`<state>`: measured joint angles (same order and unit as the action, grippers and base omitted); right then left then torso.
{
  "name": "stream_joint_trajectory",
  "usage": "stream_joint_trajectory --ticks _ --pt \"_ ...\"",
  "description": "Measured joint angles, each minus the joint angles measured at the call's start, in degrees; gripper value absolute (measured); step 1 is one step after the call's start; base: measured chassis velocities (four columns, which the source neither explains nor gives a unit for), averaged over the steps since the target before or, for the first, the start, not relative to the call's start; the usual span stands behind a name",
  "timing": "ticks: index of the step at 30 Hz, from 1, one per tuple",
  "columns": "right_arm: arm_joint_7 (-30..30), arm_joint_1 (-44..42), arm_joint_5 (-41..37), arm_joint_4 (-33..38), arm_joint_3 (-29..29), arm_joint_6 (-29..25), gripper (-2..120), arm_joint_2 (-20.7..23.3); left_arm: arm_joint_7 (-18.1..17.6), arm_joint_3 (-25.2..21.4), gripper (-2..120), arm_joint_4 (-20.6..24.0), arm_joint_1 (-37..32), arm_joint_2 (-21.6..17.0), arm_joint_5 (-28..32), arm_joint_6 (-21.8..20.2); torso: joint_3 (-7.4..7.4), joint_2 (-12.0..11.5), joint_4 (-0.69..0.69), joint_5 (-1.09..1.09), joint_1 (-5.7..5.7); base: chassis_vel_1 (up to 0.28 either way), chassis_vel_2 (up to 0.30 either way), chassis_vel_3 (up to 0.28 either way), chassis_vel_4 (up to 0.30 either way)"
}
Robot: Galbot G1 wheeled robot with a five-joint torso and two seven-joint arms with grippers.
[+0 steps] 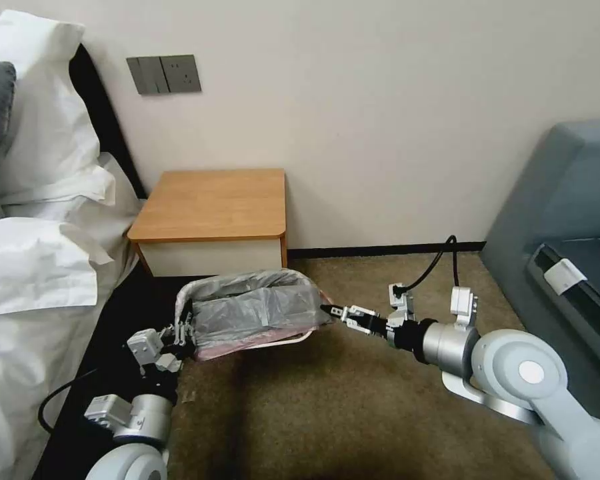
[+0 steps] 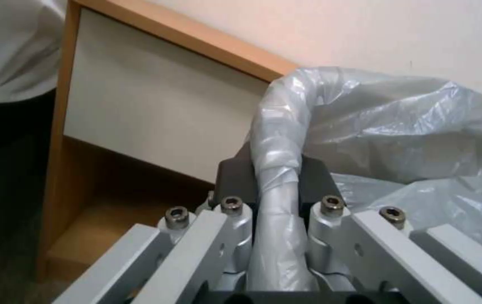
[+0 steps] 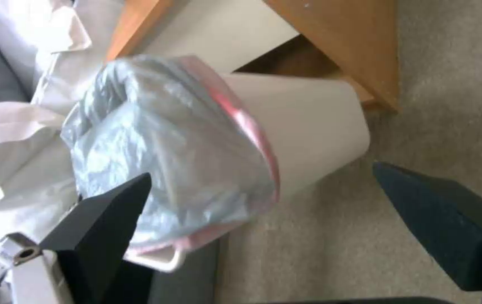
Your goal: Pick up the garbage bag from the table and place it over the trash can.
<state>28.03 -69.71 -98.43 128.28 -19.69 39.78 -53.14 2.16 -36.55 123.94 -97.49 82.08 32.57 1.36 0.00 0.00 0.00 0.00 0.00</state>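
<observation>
Nearby, bed (image 1: 40, 267) beside bagged trash can (image 3: 308, 122).

the left gripper holds the trash can (image 3: 308, 126) above the carpet floor just beside the table (image 1: 213, 200).

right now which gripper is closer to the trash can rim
Left. The left gripper is clamped on the trash can rim through the garbage bag; the right gripper is open just beside the opposite side.

Grey, seemingly pink-edged garbage bag (image 1: 260, 310); cream-white trash can (image 3: 308, 126); orange-brown table (image 1: 213, 203).
</observation>
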Motion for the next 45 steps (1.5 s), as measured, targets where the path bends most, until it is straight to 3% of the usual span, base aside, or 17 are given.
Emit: stream_joint_trajectory --ticks 4,7,8,10,16,20,28,32,39,45 --pt "2.1 -0.8 -3.1 3.0 -0.1 -1.1 100 -0.2 -0.2 -0.2 9 0.4 -0.2 -0.1 0.0 0.0 0.0 0.0 0.0 0.0 0.0 0.0 0.0 0.0 0.0" --pt "15.8 0.7 -16.2 8.2 0.0 -6.4 100 -2.7 -0.6 -0.2 9 1.0 -0.3 -0.1 -0.6 0.0 -0.01 0.0 0.01 -0.01 0.0 0.0 0.0 0.0 0.0" --pt "15.8 0.7 -16.2 8.2 0.0 -6.4 100 -2.7 -0.6 -0.2 9 1.0 -0.3 -0.1 -0.6 0.0 -0.01 0.0 0.01 -0.01 0.0 0.0 0.0 0.0 0.0" --pt "22.1 1.3 -21.1 10.0 0.3 -9.8 100 -4.2 -0.7 0.0 9 1.3 -0.4 -0.1 -1.0 0.0 0.0 0.0 0.01 -0.01 0.0 0.0 0.0 0.0 0.0" --pt "22.6 -0.2 -20.4 9.2 0.4 -10.8 100 -5.6 -0.7 0.4 9 1.9 -0.5 0.2 -1.1 0.0 -0.01 0.0 -0.01 -0.01 0.0 0.0 0.0 0.0 0.0" --pt "21.6 -0.5 -19.2 7.3 0.4 -11.6 100 -7.2 -0.7 0.5 9 2.3 -0.6 0.3 -1.0 -0.2 0.0 0.0 0.0 0.0 0.0 0.0 0.0 0.0 0.0" --pt "12.3 -2.9 -13.8 4.9 0.9 -11.3 99 -8.6 -1.3 0.4 9 3.2 -0.7 0.2 2.1 -2.1 -0.01 0.0 0.0 0.0 0.0 0.0 0.0 0.0 0.0" --pt "8.5 -4.1 -12.0 4.8 0.7 -11.5 89 -9.1 -2.9 0.3 9 3.5 -0.4 0.3 4.9 -4.5 0.0 0.0 0.0 0.0 0.0 0.0 0.0 0.0 0.0" --pt "1.0 -6.9 -5.2 5.4 0.7 -11.5 82 -10.6 -5.7 0.0 9 3.8 -0.1 0.6 10.3 -8.3 0.0 0.0 0.0 0.0 0.0 0.0 0.0 0.0 0.0" --pt "-0.1 -7.4 -2.9 5.1 0.7 -11.6 81 -11.0 -6.6 -0.3 9 4.0 0.1 0.4 12.5 -9.5 -0.01 0.0 0.0 0.0 0.0 0.0 0.0 0.0 0.0"
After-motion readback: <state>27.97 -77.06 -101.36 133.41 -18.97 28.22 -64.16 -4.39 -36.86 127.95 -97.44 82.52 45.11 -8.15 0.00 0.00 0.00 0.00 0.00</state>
